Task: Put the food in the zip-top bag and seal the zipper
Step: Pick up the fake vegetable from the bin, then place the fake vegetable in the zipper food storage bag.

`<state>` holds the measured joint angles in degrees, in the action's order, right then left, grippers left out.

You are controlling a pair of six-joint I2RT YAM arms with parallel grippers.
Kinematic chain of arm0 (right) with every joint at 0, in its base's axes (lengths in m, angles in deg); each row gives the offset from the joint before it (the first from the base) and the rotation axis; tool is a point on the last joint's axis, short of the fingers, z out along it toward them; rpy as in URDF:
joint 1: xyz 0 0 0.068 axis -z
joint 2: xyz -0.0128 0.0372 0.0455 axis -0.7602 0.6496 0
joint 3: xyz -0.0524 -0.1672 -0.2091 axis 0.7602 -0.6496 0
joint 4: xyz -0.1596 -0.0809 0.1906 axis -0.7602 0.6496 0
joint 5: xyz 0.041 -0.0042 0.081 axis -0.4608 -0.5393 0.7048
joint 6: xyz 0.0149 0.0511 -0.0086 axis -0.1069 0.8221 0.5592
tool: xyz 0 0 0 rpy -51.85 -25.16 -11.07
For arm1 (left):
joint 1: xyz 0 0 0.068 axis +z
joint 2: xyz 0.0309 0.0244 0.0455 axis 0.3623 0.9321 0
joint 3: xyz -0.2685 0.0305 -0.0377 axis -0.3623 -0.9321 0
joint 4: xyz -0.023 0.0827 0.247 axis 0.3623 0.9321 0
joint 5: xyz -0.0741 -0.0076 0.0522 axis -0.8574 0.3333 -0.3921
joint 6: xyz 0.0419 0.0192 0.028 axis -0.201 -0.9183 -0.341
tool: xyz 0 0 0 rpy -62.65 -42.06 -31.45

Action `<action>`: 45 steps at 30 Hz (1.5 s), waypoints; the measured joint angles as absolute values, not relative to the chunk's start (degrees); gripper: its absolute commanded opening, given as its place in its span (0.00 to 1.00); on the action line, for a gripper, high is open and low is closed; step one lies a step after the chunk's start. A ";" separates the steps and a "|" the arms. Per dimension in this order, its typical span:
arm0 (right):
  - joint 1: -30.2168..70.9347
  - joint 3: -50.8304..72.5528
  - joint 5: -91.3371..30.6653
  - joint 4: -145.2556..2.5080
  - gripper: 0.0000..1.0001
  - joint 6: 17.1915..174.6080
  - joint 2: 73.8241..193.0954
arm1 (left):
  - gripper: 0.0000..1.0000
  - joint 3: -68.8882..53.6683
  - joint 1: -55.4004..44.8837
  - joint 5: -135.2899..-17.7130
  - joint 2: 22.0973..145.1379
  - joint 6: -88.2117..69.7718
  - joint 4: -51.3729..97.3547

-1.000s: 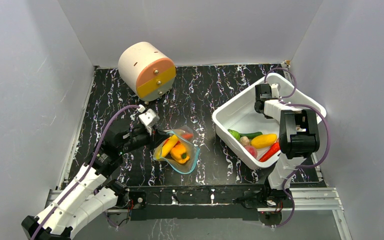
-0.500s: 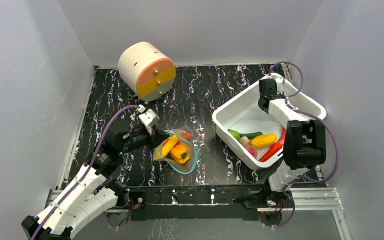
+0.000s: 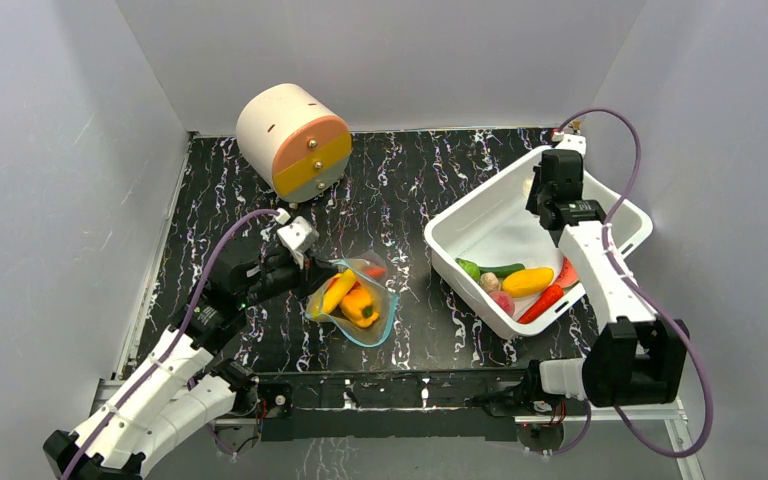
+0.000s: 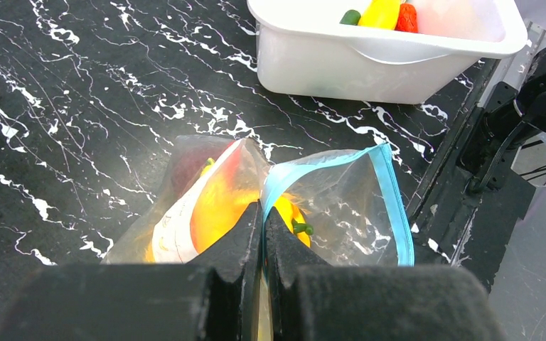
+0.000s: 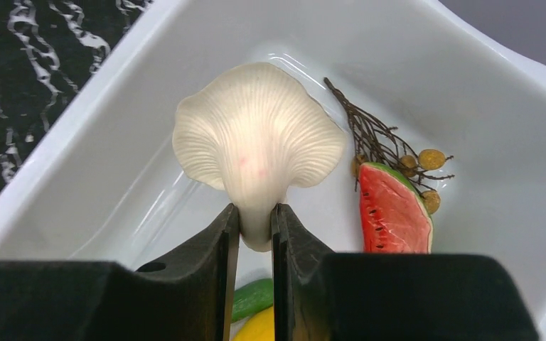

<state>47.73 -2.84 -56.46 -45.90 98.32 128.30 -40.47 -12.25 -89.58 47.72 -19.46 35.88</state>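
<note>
Right arm extended over white tub, right hand clamped on white mushroom stem; left arm low, left of tub, left hand pinching zip-top bag mouth edge.

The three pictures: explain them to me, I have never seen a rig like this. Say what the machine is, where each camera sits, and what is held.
Two robot arms are bolted at the near edge of a black table, each ending in a two-finger gripper. The wide picture comes from a fixed camera above and behind them; each close-up comes from a camera on one wrist. On the table lie a clear zip-top bag with a teal zipper, a white tub of toy food and a cream drum. The left gripper pinches the bag's edge; yellow and orange toy pieces are inside. The right gripper holds a white toy mushroom by its stem over the tub.
</note>
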 measured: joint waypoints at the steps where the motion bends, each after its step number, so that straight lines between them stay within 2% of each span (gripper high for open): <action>1: 47.70 -2.84 -55.56 -45.73 0.11 98.49 127.34 | 0.00 -40.47 -12.25 -89.61 47.78 -19.28 35.88; 18: 41.45 -6.82 -28.68 -47.92 0.11 101.62 106.75 | 0.00 -33.98 -12.28 -86.41 54.62 -10.06 37.61; 30: 21.43 -11.93 -19.78 -57.31 0.11 104.22 104.17 | 0.00 -31.99 -12.28 -84.69 56.94 -3.61 37.50; 45: -2.15 -15.52 -17.05 -63.67 0.14 98.84 106.84 | 0.00 -29.85 -12.28 -84.67 59.78 0.52 37.13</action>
<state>-2.15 -15.52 -17.05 -63.67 98.84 106.84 -29.85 -12.28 -84.67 59.78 0.52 37.13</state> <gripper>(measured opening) 0.183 0.010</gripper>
